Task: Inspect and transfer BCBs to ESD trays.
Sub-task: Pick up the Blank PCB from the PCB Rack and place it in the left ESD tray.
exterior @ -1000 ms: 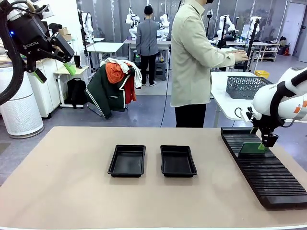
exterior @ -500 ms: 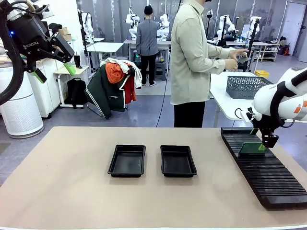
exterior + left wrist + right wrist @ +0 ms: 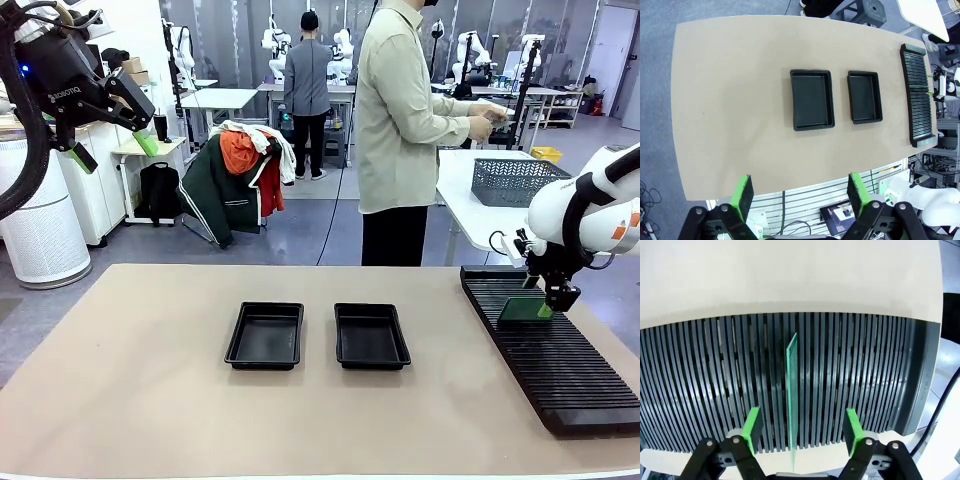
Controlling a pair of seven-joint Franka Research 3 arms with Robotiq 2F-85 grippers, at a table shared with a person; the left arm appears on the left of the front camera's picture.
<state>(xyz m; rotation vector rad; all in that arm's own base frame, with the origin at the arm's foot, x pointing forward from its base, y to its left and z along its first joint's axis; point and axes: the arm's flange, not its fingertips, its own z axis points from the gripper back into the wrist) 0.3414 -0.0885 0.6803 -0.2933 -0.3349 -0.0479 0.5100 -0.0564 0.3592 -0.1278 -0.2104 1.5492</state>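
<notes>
You had the pickup in hand: your right gripper (image 3: pixel 801 419) straddled the thin green dotted circuit board (image 3: pixel 792 380), which stood on edge in the long black ribbed rack (image 3: pixel 865 370). Its fingers were spread wide, clear of the board. Next, I judge, you needed to close squarely and lift straight up. The shallow black plastic trays (image 3: pixel 265 335) sat mid-table, unfilled. Your left gripper (image 3: pixel 800 192) hung high, wide open, holding nothing.

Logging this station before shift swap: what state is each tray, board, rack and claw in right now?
Thin green dotted circuit board: standing on edge in a rack slot, ungripped.
Two shallow black plastic trays: both empty.
Long black ribbed rack: holding the board.
Left claw: open, empty, raised.
Right claw: open, straddling the board.
</notes>
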